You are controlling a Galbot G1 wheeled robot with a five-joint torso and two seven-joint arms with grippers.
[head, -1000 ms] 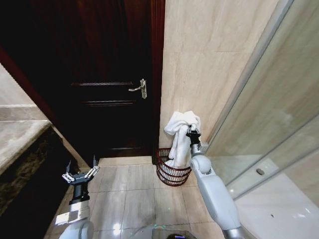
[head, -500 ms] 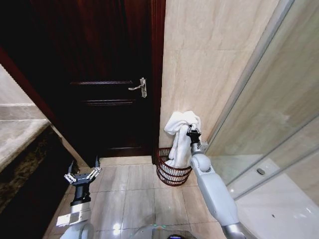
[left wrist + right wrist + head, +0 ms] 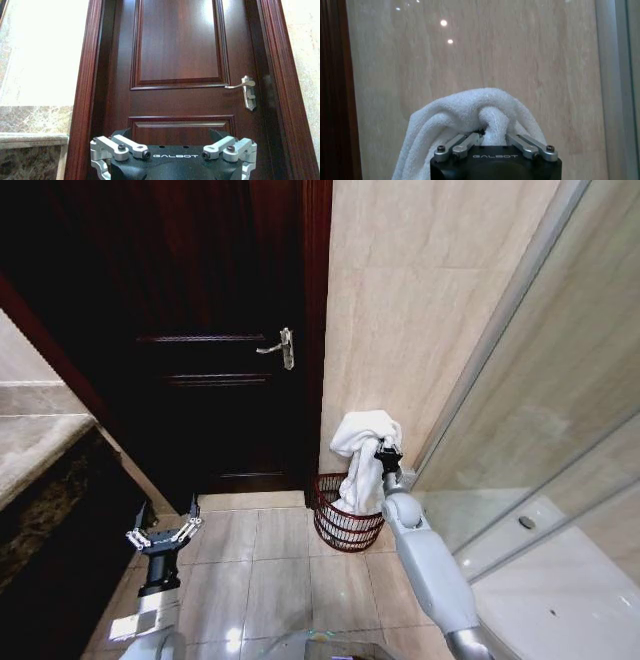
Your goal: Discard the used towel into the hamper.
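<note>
White towel (image 3: 362,455) is bunched up and pinched in the right gripper (image 3: 385,450), whose fingers are closed tight on a fold of it; it hangs straight above the hamper (image 3: 346,515), lower end dipping inside the rim; hamper sits on the tiled floor (image 3: 270,570) against the beige wall (image 3: 420,310), just beside the dark wooden door (image 3: 220,330); left gripper (image 3: 160,535) hovers low by the door, fingers spread wide, holding nothing.

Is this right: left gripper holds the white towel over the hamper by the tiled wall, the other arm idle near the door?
Wrong arm. The head view shows the right gripper shut on the towel over the hamper; the left gripper idles, fingers open, near the door.
</note>
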